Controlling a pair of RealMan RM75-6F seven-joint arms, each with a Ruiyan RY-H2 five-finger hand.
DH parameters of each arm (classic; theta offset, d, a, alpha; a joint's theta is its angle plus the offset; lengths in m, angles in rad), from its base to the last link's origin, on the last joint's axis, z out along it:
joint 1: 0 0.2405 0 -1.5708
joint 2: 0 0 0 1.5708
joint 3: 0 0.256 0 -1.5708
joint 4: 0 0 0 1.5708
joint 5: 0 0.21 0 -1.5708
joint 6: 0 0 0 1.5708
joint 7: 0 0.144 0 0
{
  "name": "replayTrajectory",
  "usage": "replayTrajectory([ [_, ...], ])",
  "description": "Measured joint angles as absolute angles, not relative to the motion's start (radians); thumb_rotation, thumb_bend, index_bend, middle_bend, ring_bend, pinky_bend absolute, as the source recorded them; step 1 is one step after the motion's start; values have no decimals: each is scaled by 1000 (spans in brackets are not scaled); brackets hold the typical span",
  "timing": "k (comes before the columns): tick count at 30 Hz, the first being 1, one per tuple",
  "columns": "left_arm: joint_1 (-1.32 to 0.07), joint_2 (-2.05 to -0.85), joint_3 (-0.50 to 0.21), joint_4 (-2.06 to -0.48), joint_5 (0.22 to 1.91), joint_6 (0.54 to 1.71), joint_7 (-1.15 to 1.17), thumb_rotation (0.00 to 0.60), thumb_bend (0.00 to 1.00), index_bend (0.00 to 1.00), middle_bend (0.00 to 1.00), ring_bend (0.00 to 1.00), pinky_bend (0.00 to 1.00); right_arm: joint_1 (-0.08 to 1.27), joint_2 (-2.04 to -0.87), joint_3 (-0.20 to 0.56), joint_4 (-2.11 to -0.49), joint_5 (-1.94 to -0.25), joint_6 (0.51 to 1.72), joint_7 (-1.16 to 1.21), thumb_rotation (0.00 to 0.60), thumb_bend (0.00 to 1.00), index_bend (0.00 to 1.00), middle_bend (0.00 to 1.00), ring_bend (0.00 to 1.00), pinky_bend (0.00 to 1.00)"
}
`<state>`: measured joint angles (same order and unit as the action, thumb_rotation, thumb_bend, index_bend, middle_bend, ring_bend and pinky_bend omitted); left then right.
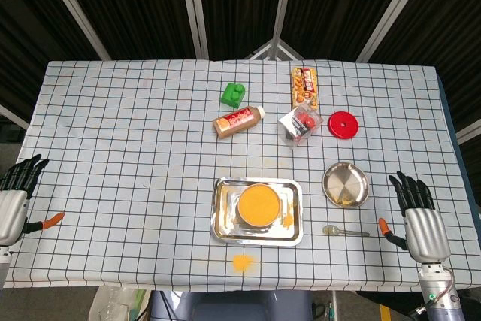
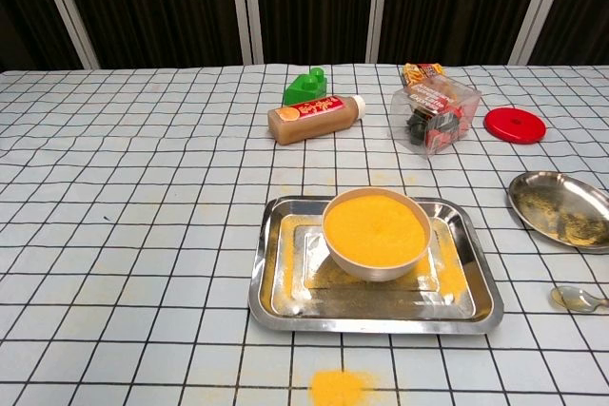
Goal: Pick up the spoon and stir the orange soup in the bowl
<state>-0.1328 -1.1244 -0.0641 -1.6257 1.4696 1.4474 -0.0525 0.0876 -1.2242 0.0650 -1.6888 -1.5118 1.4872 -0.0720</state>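
Note:
A white bowl of orange soup (image 1: 259, 204) (image 2: 375, 231) stands in a metal tray (image 1: 222, 227) (image 2: 276, 297) near the table's front middle. A small metal spoon (image 1: 345, 231) (image 2: 577, 299) lies flat on the cloth to the right of the tray, its bowl end pointing left. My right hand (image 1: 418, 216) hovers over the right front of the table, fingers spread, holding nothing, a short way right of the spoon. My left hand (image 1: 16, 193) hovers at the far left edge, fingers apart and empty. Neither hand appears in the chest view.
A round steel plate (image 1: 346, 184) (image 2: 561, 208) lies just behind the spoon. Further back are a brown bottle (image 1: 239, 121) (image 2: 316, 118) on its side, a green block (image 1: 233, 94), a clear snack box (image 1: 300, 124), a red lid (image 1: 343, 124) and a snack packet (image 1: 304, 86). An orange spill (image 1: 242, 261) marks the front edge.

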Motion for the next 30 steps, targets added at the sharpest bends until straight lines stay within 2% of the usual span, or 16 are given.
replayTrajectory([
  [6,-132,-1124,-66,-1620,1479,1460,-48,600,0,0,0,0,0,87,-1227,48,-1710,-1520,1475,-120,600,398,368,18,0,0],
  [9,-133,-1124,-69,-1619,1479,1462,-48,600,0,0,0,0,0,90,-1237,37,-1720,-1528,1464,-169,600,398,456,61,0,0],
  [17,-135,-1126,-71,-1619,1475,1458,-46,600,0,0,0,0,0,103,-1314,13,-1722,-1512,1409,-353,600,397,549,109,0,0],
  [30,-138,-1127,-71,-1617,1474,1455,-51,600,0,0,0,0,0,115,-1444,1,-1636,-1414,1339,-492,600,398,554,111,0,0],
])
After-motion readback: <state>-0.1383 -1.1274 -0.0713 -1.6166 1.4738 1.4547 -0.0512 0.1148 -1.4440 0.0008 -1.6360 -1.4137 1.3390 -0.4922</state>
